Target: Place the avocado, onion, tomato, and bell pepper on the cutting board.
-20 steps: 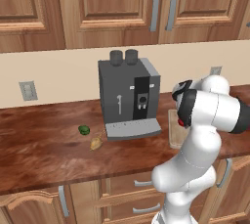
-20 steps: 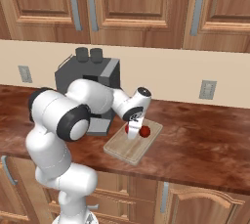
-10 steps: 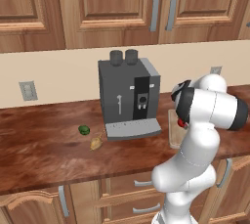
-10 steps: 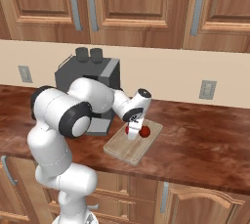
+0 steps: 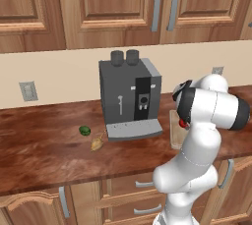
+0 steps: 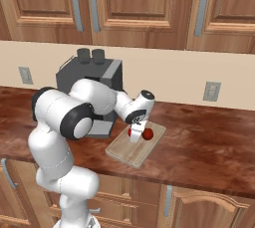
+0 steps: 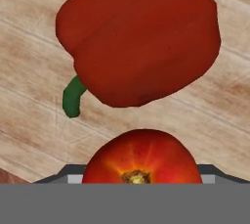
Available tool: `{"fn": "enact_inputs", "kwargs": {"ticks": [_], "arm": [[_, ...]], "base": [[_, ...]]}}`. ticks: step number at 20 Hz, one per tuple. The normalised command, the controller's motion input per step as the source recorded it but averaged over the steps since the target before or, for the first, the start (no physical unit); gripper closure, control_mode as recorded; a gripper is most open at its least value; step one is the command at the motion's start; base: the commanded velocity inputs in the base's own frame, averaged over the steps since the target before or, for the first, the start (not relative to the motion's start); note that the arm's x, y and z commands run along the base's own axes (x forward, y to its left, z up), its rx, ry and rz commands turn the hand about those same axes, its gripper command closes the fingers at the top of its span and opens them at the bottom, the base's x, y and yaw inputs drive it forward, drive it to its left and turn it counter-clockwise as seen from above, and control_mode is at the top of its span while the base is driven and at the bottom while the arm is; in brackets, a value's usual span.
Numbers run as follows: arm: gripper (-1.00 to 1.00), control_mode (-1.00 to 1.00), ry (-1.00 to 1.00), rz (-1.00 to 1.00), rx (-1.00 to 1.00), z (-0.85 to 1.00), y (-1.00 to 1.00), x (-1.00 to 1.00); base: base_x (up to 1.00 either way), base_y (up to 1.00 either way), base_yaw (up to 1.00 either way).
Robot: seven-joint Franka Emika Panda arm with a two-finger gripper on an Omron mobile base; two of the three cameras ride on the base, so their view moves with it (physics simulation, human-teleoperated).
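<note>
the gripper (image 6: 138, 136) stood low over the cutting board (image 6: 130, 153), jaws part-spread around the tomato (image 7: 141, 158); a firm grasp could not be confirmed. the bell pepper (image 7: 139, 37) lay just beyond on the board.

counter (image 5: 44, 155): coffee machine (image 5: 129, 98) | cutting board (image 6: 127, 150) | avocado (image 5: 84, 130) | onion (image 5: 96, 144)

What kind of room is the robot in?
It looks like a kitchen: wooden cabinets hang above a dark brown counter, a coffee machine stands on it, and a cutting board holds a tomato and bell pepper.
</note>
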Motion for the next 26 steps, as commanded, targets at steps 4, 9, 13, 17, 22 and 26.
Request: {"fn": "enact_inputs", "kwargs": {"ticks": [4, 9, 13, 17, 22, 26], "arm": [[-1.00, -1.00, 0.00, -0.01, 0.00, -0.07, 0.00, 0.00], [-1.00, -1.00, 0.00, -0.01, 0.00, 0.00, 0.00, 0.00], [-1.00, -1.00, -0.01, -0.01, 0.01, 0.03, 0.00, -0.02], [-1.00, -1.00, -0.02, -0.01, 0.03, 0.17, 0.00, -0.04], [-1.00, -1.00, -0.04, -0.01, 0.04, 0.34, 0.00, -0.17], [-1.00, -1.00, -0.06, -0.01, 0.06, 0.41, 0.00, -0.28]], "base": [[0.00, 0.00, 0.00], [0.00, 0.00, 0.00], [0.00, 0.00, 0.00], [0.00, 0.00, 0.00], [0.00, 0.00, 0.00], [0.00, 0.00, 0.00]]}}
